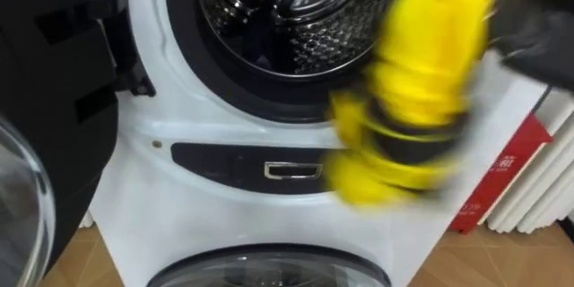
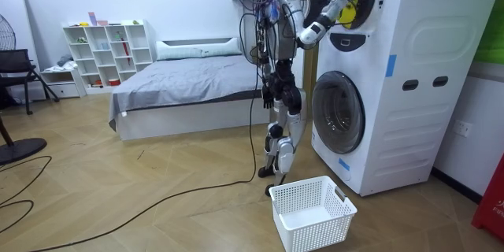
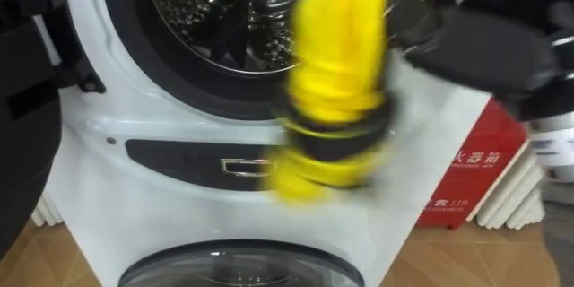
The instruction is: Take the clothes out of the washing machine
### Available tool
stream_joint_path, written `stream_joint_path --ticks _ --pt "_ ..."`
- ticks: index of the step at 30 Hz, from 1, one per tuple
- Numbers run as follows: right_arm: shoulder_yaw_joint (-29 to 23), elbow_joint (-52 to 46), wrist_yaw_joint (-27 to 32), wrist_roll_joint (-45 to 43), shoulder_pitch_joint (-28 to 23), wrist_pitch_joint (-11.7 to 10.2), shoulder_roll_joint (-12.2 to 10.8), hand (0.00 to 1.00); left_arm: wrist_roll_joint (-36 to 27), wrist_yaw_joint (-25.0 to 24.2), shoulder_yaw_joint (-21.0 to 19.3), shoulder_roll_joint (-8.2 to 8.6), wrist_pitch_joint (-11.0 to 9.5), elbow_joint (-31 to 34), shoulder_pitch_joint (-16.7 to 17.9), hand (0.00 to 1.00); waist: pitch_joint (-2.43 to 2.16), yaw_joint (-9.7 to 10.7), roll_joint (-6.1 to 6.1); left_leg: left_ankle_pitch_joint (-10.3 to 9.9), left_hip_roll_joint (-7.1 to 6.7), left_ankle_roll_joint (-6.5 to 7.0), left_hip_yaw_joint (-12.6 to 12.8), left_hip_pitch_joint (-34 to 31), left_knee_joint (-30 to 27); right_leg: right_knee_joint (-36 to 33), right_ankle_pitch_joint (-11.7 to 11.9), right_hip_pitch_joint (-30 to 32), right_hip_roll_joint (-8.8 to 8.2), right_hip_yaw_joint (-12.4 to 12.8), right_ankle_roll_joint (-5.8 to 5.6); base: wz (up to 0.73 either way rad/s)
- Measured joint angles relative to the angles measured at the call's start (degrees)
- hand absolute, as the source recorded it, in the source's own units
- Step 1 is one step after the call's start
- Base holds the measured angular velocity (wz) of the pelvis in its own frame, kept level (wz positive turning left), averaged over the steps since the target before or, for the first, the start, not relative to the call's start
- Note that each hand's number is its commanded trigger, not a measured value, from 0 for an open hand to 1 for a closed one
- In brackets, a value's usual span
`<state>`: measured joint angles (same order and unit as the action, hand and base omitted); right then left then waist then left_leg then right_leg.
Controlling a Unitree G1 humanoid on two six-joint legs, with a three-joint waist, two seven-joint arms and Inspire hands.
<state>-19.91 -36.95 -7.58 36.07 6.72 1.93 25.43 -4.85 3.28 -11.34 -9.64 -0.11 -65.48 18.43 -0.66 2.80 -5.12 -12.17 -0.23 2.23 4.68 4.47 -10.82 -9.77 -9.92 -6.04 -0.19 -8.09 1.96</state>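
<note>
A yellow garment with a dark band (image 1: 413, 99) (image 3: 336, 81) hangs in front of the open upper washing machine drum (image 1: 278, 18) (image 3: 215, 18), just outside its rim. My right hand (image 1: 538, 36) (image 3: 471, 45) comes in from the upper right and is shut on the garment's top. In the room view I stand close against the stacked machines, with my right arm raised and the yellow garment (image 2: 346, 12) at the upper drum opening. The drum's steel inside shows no other cloth in the part I can see.
The upper machine's dark door (image 1: 45, 99) stands swung open at my left. Below is the lower washer's round door (image 1: 269, 269) (image 2: 339, 114). A white laundry basket (image 2: 311, 213) sits on the floor near my feet. A red sign (image 1: 502, 179) and a white radiator (image 1: 547, 188) stand to the right.
</note>
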Motion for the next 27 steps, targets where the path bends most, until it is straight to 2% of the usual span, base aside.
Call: stream_joint_path --ticks 4,7,9,12,17,20,22,23,25,27 --pt "-1.8 -0.1 0.0 1.9 0.0 -0.6 0.0 1.0 0.0 0.0 -0.9 0.01 0.0 -1.0 0.2 0.0 -0.02 0.4 -0.04 -0.2 0.36 -0.18 1.0 0.1 -0.1 0.0 0.0 0.3 0.17 0.2 0.02 -0.09" --pt "-5.6 0.1 0.3 3.6 -0.1 -0.6 0.0 1.0 0.0 -0.1 -2.8 0.06 0.0 -0.9 0.5 0.0 -0.06 1.7 -0.29 -0.3 0.48 -0.25 1.0 0.0 -0.6 0.0 0.0 0.6 0.28 0.4 0.03 -0.02" --pt "-8.9 0.1 0.9 8.3 -0.8 -0.9 0.0 1.0 0.0 0.1 -4.0 0.05 0.0 -0.8 0.5 0.0 -0.05 2.1 -0.24 -0.3 0.57 -0.35 1.6 0.0 -0.5 0.0 0.0 1.2 0.46 1.4 0.08 -0.15" --pt "-13.4 0.7 2.3 15.8 -5.3 -2.0 0.1 1.0 0.0 1.2 -4.5 0.05 -0.4 -0.8 0.7 0.0 -0.1 2.7 -0.16 -0.7 0.75 -0.33 2.3 0.3 -0.4 0.0 0.0 1.1 0.63 1.8 0.09 -0.12" --pt "-18.0 3.7 4.4 20.2 -10.2 -2.2 0.1 1.0 0.0 1.6 -5.6 -0.11 -0.3 -0.2 1.0 0.0 -0.01 5.0 0.12 -0.8 0.87 -0.28 3.7 0.4 0.1 -0.2 0.0 1.4 0.79 3.4 0.08 -0.17" --pt "-18.6 7.9 3.7 19.8 -13.1 -2.1 0.1 1.0 0.0 1.7 -6.2 -0.14 -0.3 0.0 1.0 0.0 0.14 5.3 0.41 -1.2 1.44 -0.44 6.5 1.0 0.3 -1.1 0.1 2.2 1.35 5.9 0.1 -0.43" --pt "-18.6 10.5 3.8 18.7 -15.2 -1.8 0.0 1.0 0.0 2.4 -6.2 -0.14 -0.3 0.5 0.8 0.0 0.06 5.9 0.28 -1.5 1.65 -0.46 7.9 1.2 0.3 -1.1 0.1 2.4 1.55 6.6 0.11 -0.35" --pt "-18.5 12.1 3.6 17.3 -16.1 -1.7 -0.1 1.0 0.1 2.6 -6.1 -0.15 -0.3 0.4 0.4 0.0 0.18 6.3 0.76 -1.5 1.74 -0.47 8.6 1.2 0.4 -1.4 0.1 2.9 1.69 7.4 0.14 -0.4" --pt "-17.5 13.7 3.7 14.6 -17.5 -1.5 -0.6 1.0 0.1 2.7 -5.2 -0.47 -0.2 0.4 -0.9 0.0 0.38 6.3 0.73 -1.7 1.96 -0.56 10.1 1.4 0.5 -2.2 0.1 3.7 2.21 9.7 0.22 -0.51" --pt "-15.6 13.9 3.7 12.4 -19.3 0.6 -0.9 1.0 0.0 2.6 -4.0 -0.82 0.0 0.5 -2.6 0.0 1.06 6.1 0.77 -1.7 2.27 -0.61 12.9 2.1 1.0 -3.2 0.2 5.0 2.75 11.7 0.29 -0.59"
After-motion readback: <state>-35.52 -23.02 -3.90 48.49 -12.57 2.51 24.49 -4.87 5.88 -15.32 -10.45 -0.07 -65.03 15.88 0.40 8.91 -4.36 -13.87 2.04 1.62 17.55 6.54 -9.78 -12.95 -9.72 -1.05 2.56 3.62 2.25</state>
